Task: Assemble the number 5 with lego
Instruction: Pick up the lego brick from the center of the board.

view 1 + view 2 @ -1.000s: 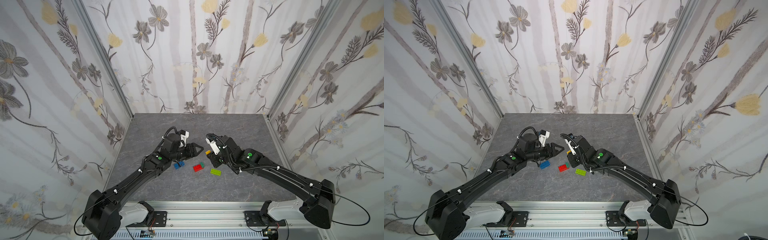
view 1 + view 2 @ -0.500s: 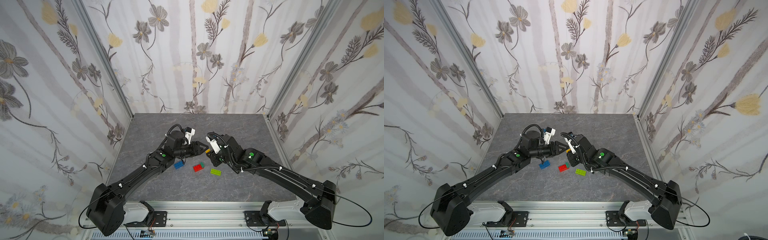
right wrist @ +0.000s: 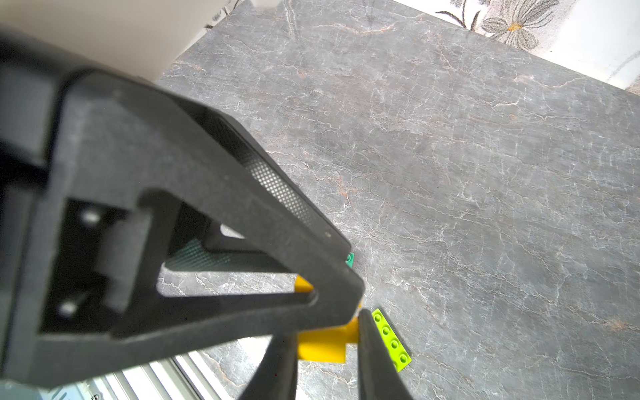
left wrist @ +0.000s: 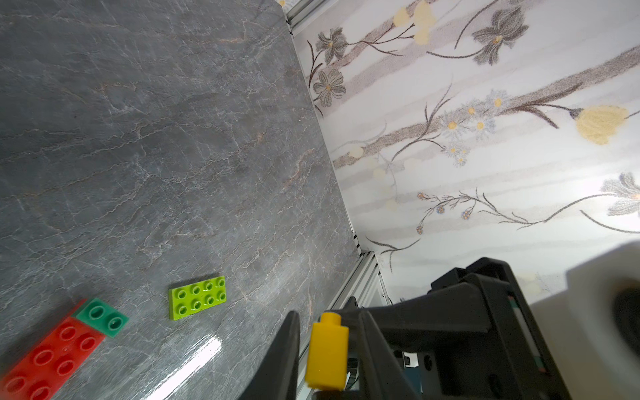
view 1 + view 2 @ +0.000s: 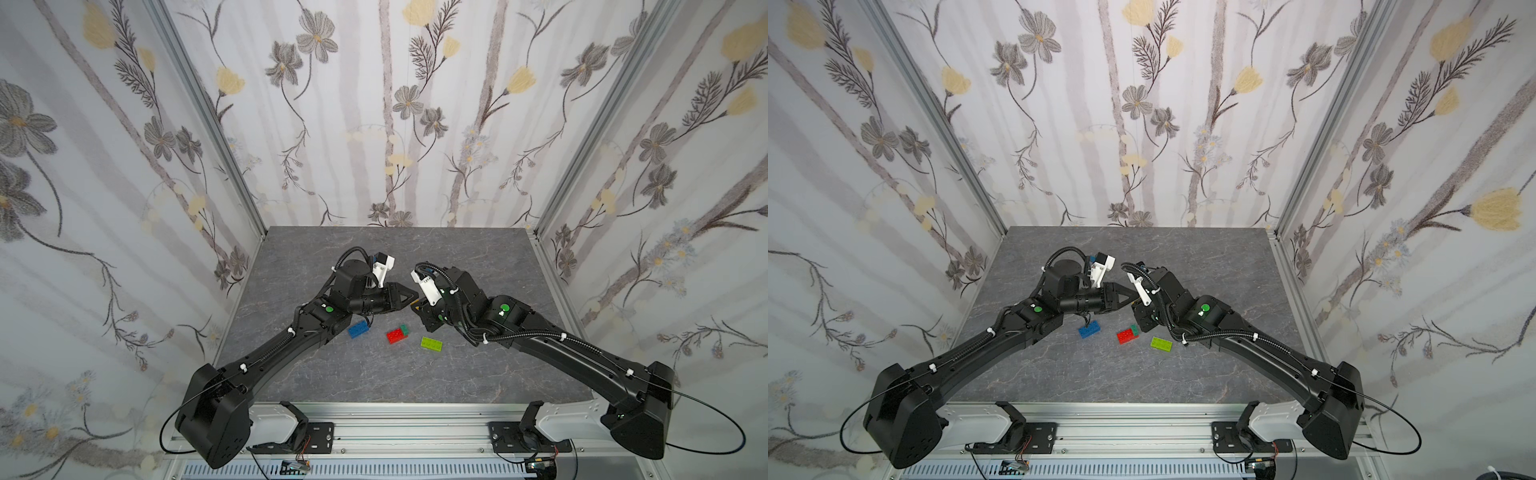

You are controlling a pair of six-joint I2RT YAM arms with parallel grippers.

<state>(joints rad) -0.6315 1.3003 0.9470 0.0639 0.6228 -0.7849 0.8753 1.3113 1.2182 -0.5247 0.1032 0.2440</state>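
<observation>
The yellow brick (image 4: 327,353) is off the surface (image 5: 457,257), up in the air between the two arms where their tips meet. The right tool (image 3: 325,336) is gripping it: in the right wrist view both fingers sit flush on opposite side faces. The left tool (image 5: 413,297) has its jaws drawn in around the same brick. In the left wrist view one finger touches it and the other shows a sliver of light, so I cannot tell whether that grip is made.

The rest of the set lies on the surface below, toward the front:
- The blue brick (image 5: 359,329) is on the left arm's side.
- The red brick (image 5: 394,335) is in the middle.
- The dark green brick (image 5: 404,328) touches one end of the red brick.
- The lime brick (image 5: 431,343) lies apart on the right arm's side.

No figure 5 is built yet.

My read on handling:
- The yellow brick is hard, light moulded plastic that will not flex or crush under jaw pressure.
- Its glossy smooth walls can slip or twist if pinched near a corner.
- It is small, so two tools crowd it and there is little free face left.
- It is best held on the flat parallel side walls, mid-height and square on.
- The stud top and hollow underside should stay clear for mating.
- The flat plates are thin and low, so I would take them across the short width by the long edges.
- Pressing studs home likely needs firm, straight force with the other piece braced.
</observation>
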